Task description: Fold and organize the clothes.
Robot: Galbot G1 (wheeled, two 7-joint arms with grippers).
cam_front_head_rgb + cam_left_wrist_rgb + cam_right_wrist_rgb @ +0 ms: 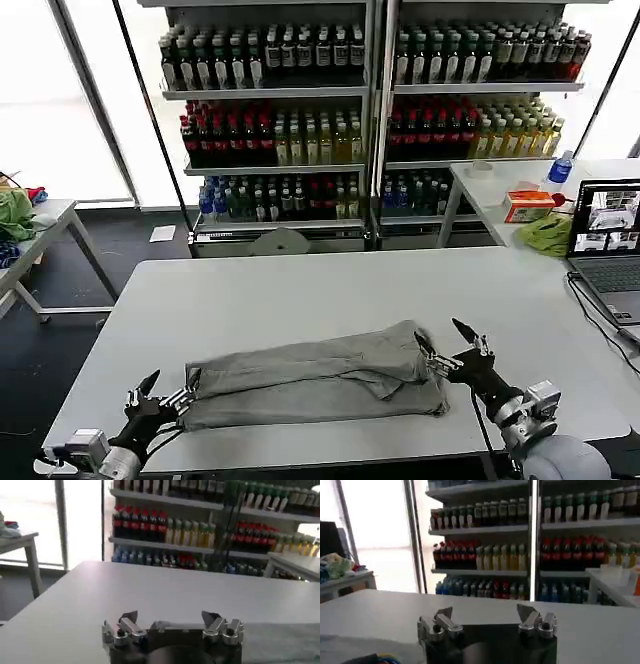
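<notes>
A gray pair of trousers (315,380) is seen lying on the white table (300,290), near its front edge, folded lengthwise into a long band with an upper layer laid over a lower one. The fold is judged to be partly done: the band has yet to be folded across its length, and a few creases are left along the upper layer. No second garment is seen on this table, so the organizing step is judged not yet begun.

The left gripper (165,390) is placed at the left end of the trousers, fingers spread, one tip touching or just beside the cloth edge. The right gripper (447,345) is placed at the right end, fingers likewise spread, with nothing held between them. In the two wrist views both pairs of fingers are also seen apart and empty.

Whether either fingertip presses on the cloth cannot be told. A laptop (608,250) is cut off at the table's right edge.
</notes>
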